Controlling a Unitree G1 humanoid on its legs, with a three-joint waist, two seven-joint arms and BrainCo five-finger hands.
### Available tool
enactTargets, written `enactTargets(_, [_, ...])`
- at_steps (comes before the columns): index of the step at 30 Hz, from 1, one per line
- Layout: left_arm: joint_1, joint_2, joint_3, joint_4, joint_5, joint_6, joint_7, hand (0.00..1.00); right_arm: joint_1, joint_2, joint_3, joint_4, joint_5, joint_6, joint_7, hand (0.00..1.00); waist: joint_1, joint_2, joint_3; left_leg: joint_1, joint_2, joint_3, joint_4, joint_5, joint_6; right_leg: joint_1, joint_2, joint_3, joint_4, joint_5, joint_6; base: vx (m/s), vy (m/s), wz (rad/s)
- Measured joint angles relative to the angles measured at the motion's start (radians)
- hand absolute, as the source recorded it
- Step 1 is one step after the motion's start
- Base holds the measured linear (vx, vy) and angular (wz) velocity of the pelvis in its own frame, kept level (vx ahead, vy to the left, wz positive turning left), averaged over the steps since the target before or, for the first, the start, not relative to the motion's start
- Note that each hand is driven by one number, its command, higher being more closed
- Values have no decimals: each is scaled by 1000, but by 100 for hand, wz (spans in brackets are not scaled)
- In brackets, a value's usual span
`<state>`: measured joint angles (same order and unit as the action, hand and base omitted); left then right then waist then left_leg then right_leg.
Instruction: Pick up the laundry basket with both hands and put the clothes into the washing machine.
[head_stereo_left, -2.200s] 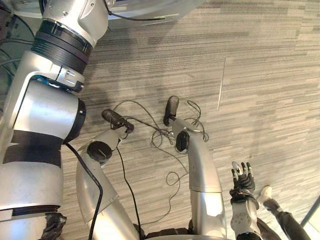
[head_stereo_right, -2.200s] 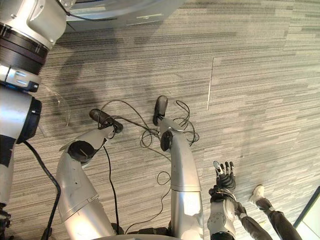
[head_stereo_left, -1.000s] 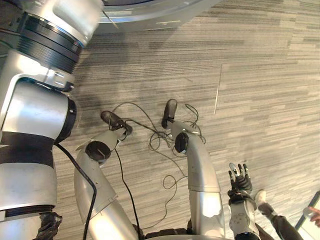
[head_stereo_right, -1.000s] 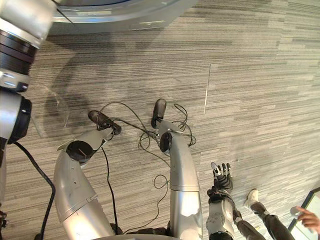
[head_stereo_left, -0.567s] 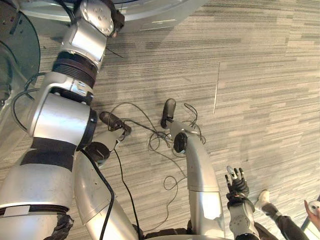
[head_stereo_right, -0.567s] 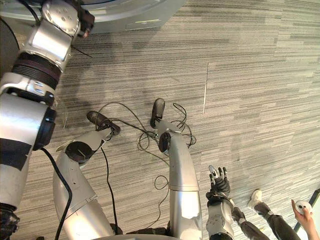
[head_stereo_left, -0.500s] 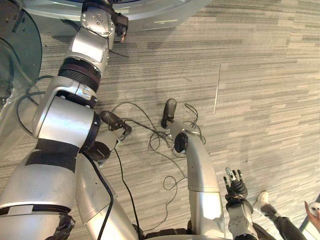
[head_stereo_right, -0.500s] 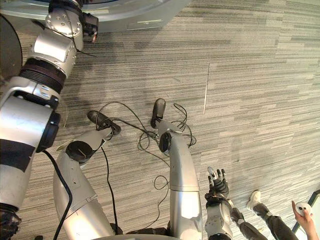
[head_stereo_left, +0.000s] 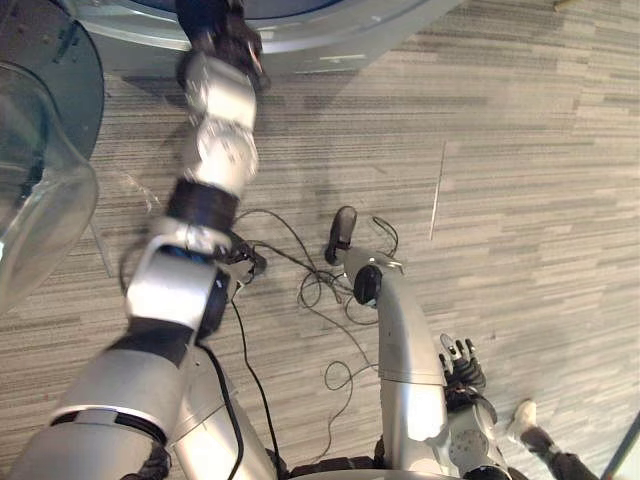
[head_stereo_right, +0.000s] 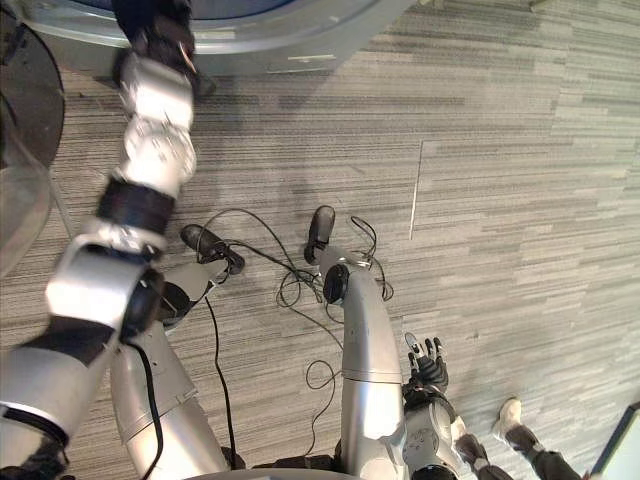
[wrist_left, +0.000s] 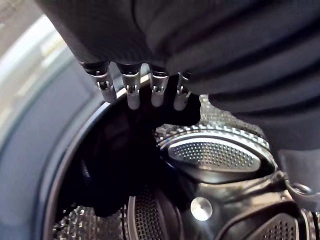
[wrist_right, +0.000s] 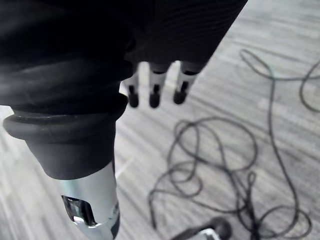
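Note:
My left arm stretches up to the washing machine's round grey front (head_stereo_left: 340, 35), and my left hand (head_stereo_left: 216, 22) is at its opening. In the left wrist view the left hand's fingers (wrist_left: 131, 90) are straight and point into the drum, where a dark garment (wrist_left: 112, 165) lies next to a perforated metal paddle (wrist_left: 215, 155). Whether the fingertips touch the cloth I cannot tell. My right hand (head_stereo_left: 460, 362) hangs low at my right side over the floor, fingers (wrist_right: 155, 90) straight and holding nothing.
The machine's glass door (head_stereo_left: 35, 190) stands swung open at the left. Striped grey carpet (head_stereo_left: 520, 150) spreads to the right. A person's shoe (head_stereo_left: 522, 415) shows at the lower right, close to my right hand.
My left arm has swung to the right and slightly down, so the hand now sits in the drum's mouth. The view has shifted a little. The right hand stays low.

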<state>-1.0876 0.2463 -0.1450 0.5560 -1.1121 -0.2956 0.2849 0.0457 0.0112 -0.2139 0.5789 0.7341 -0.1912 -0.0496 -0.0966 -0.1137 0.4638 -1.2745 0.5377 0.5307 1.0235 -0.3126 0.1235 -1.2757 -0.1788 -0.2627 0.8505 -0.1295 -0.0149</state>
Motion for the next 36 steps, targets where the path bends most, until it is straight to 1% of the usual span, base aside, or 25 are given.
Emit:
enactTargets(3, [312,-131,-21,-61,86,6,-2,0,1,-30,35,-15,-32,-3,-7,0,3,6,-2,72,-37,-6,-37,10,-16,72,-25,-8,0,-22,3,-32,-3,44])
enactTargets(4, [469,-190,-50,-69,151,22,-5,0,1,-38,41,-14,-41,-3,-14,0,7,10,-3,127,-66,-5,-69,17,-27,124,-41,-11,-7,-36,9,-30,-17,51])
enactTargets(5, [529,-207,-59,-71,175,31,-12,0,1,-39,45,-13,-44,-4,-14,0,11,11,-3,153,-75,-3,-82,21,-34,147,-46,-12,-12,-39,9,-29,-31,57])
enactTargets(6, [664,-244,-59,-72,227,55,-40,0,1,-39,49,-10,-63,-4,-15,0,25,15,-5,221,-106,-2,-129,34,-51,212,-57,-15,-37,-44,13,-18,-38,38])
enactTargets(8, [768,-261,-57,-65,266,71,-49,0,3,-39,56,7,-77,-4,-16,0,43,27,-11,297,-136,-1,-186,47,-71,289,-63,-26,-76,-45,15,5,-55,37])
enactTargets(9, [813,-265,-56,-40,304,74,-51,0,5,-45,54,27,-78,-7,-20,0,58,42,-18,346,-153,-1,-224,62,-82,345,-66,-36,-106,-42,19,23,-62,38])
enactTargets(10, [853,-265,-53,-19,329,75,-54,0,15,-52,55,39,-78,-8,-27,0,67,61,-29,399,-172,-2,-264,81,-72,404,-68,-48,-134,-41,21,44,-61,41])
enactTargets(11, [896,-260,-38,6,426,75,-61,0,31,-56,56,48,-78,-10,-40,0,78,79,-39,474,-197,-2,-319,100,-76,482,-73,-61,-173,-39,26,87,-62,44])
enactTargets(12, [930,-254,-33,37,541,74,-62,0,44,-61,56,66,-79,-23,-45,0,88,98,-56,547,-221,-3,-375,119,-84,560,-77,-75,-213,-35,31,79,-50,39])
enactTargets(13, [943,-251,-30,50,586,74,-63,0,45,-63,57,80,-79,-23,-49,0,88,105,-66,581,-236,-3,-404,131,-81,595,-80,-84,-232,-34,33,104,-51,39])
enactTargets(15, [984,-238,1,119,780,81,-64,0,48,-59,64,119,-111,-26,-63,0,88,117,-102,711,-281,-6,-515,172,-91,729,-84,-113,-307,-26,42,132,-69,32])
enactTargets(16, [993,-232,1,141,820,85,-64,0,50,-58,67,129,-118,-26,-63,0,87,119,-114,737,-291,-7,-542,183,-95,758,-84,-123,-327,-23,44,148,-75,28])
enactTargets(17, [1009,-221,15,184,885,95,-66,0,54,-56,67,151,-121,-26,-62,0,87,120,-144,791,-314,-10,-605,207,-101,812,-83,-137,-367,-17,48,174,-70,36])
enactTargets(18, [1035,-230,79,244,955,99,-70,0,62,-57,59,178,-138,-24,-61,0,87,126,-183,859,-338,-16,-672,236,-106,885,-82,-164,-415,-13,53,173,-72,37])
enactTargets(20, [1052,-243,150,307,937,101,-93,0,70,-57,36,208,-150,-24,-58,0,83,133,-216,914,-359,-32,-728,258,-113,951,-76,-184,-460,-8,61,102,-46,30])
enactTargets(22, [1078,-247,255,404,776,105,-121,0,73,-59,-17,284,-159,-15,-53,0,81,144,-274,1006,-386,-49,-827,298,-126,1053,-57,-218,-552,9,73,162,-60,30])
enactTargets(23, [1090,-239,287,437,696,114,-133,0,71,-60,-44,321,-165,-9,-52,0,82,150,-293,1057,-400,-60,-882,319,-138,1105,-44,-234,-603,21,78,159,-49,23])
enactTargets(24, [1096,-233,300,447,665,119,-141,0,70,-61,-55,339,-171,-1,-50,0,83,153,-301,1081,-406,-62,-909,333,-136,1128,-37,-240,-625,26,79,137,-40,15])
enactTargets(25, [1113,-222,318,474,641,126,-156,0,66,-62,-75,377,-189,7,-39,0,85,157,-322,1124,-416,-62,-960,349,-147,1169,-25,-247,-668,38,83,121,-34,3])
enactTargets(26, [1128,-216,329,488,647,135,-164,0,65,-61,-90,398,-196,15,-33,0,85,160,-337,1152,-421,-62,-993,363,-143,1195,-14,-248,-697,46,85,119,-31,-5])
enactTargets(28, [1150,-215,354,522,695,152,-177,0,62,-58,-116,452,-196,33,-24,0,84,160,-357,1216,-432,-59,-1046,376,-152,1251,3,-246,-748,61,88,117,-22,-13])
enactTargets(30, [1176,-220,355,550,842,177,-182,0,68,-58,-158,511,-227,61,-6,0,83,155,-397,1284,-443,-39,-1092,379,-157,1305,22,-228,-785,68,93,140,-31,-28])
enactTargets(33, [1177,-218,354,555,931,191,-194,0,67,-59,-172,535,-233,77,8,0,79,149,-401,1346,-448,-31,-1114,379,-158,1349,31,-204,-802,70,91,72,-15,-31])
enactTargets(35, [1175,-213,349,555,979,199,-197,0,71,-52,-170,546,-234,88,13,0,76,136,-397,1407,-447,-24,-1114,377,-160,1398,35,-176,-814,70,90,43,-36,-43])
enactTargets(36, [1175,-212,343,554,1010,199,-196,0,69,-50,-166,545,-237,89,23,0,73,132,-399,1429,-441,-7,-1110,368,-173,1413,40,-154,-819,70,90,-1,-40,-51])
